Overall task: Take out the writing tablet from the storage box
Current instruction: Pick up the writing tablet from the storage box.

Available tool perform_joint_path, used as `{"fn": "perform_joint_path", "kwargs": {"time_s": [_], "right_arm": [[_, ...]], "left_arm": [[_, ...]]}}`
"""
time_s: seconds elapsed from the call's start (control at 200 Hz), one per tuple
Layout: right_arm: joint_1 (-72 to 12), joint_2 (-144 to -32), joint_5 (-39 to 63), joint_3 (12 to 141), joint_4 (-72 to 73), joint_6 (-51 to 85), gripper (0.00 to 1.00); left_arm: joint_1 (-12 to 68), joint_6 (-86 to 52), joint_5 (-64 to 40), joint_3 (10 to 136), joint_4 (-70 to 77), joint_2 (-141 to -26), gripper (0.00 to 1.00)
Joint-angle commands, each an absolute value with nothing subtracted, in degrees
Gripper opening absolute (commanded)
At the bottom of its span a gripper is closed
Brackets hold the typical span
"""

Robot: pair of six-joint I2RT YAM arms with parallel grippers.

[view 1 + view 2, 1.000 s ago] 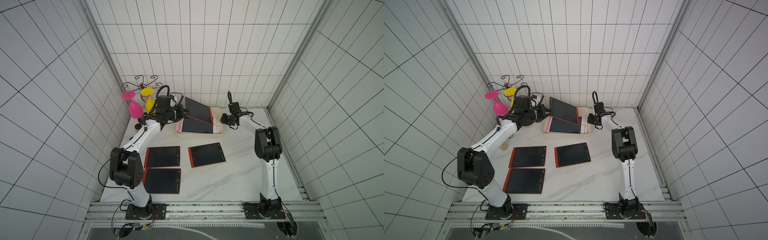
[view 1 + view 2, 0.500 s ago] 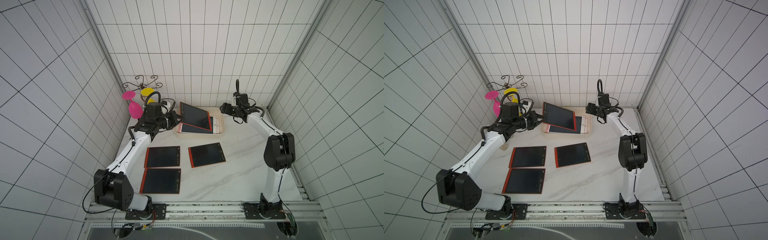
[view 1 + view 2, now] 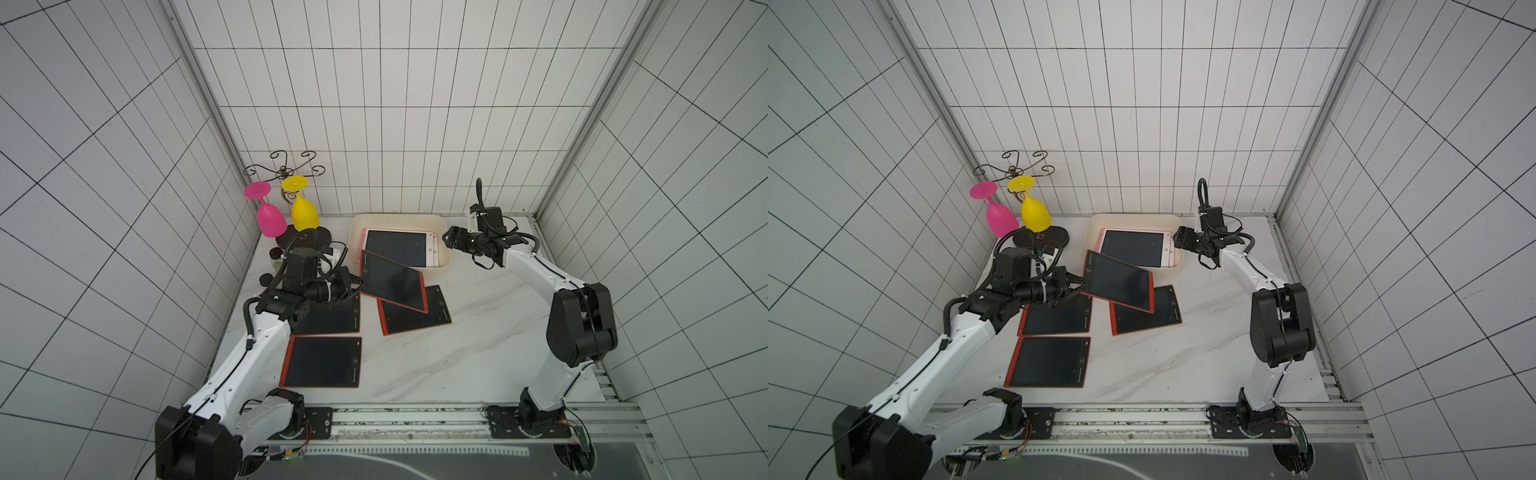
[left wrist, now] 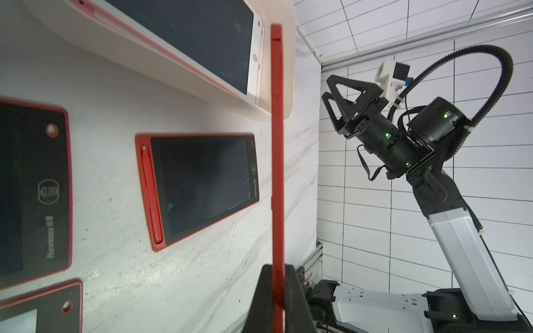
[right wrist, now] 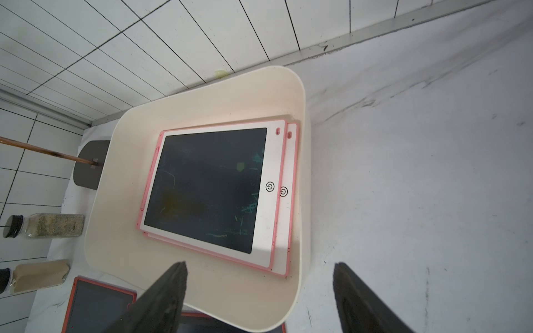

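Left pincer [image 3: 356,286] pinching the red writing tablet [image 3: 392,282] by its edge, tilted above the bench [image 3: 478,332] before the storage box [image 3: 399,216]. Right pincer [image 3: 446,240] spread at the box's end.

The held tablet [image 3: 392,282] covers a corner of the red tablet [image 3: 415,320] at its 5 o'clock; the left arm [image 3: 249,357] hides part of a third tablet [image 3: 332,320].

Only brand I can read is "Newsmy", with some Chinese characters I can't make out, next to a round bin icon on the black bezel of a red-framed tablet [image 4: 34,187]. The two pink-and-white tablets [image 5: 207,187] in the storage box [image 5: 115,201] each carry a circular power-style symbol.
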State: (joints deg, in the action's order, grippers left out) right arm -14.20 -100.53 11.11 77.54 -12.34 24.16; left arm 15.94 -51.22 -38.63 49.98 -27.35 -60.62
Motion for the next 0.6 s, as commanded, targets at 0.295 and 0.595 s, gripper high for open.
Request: {"fn": "perform_joint_path", "kwargs": {"time_s": [0.295, 0.595], "right_arm": [[-14.6, -92.1, 13.2, 67.2, -8.4, 25.3, 0.81], [-14.6, -88.6, 13.4, 63.1, -8.1, 24.9, 0.81]], "left_arm": [[25.9, -62.7, -33.5, 38.9, -24.3, -49.2, 0.00], [30.2, -68.6, -31.2, 33.2, -22.0, -44.2, 0.00]]}}
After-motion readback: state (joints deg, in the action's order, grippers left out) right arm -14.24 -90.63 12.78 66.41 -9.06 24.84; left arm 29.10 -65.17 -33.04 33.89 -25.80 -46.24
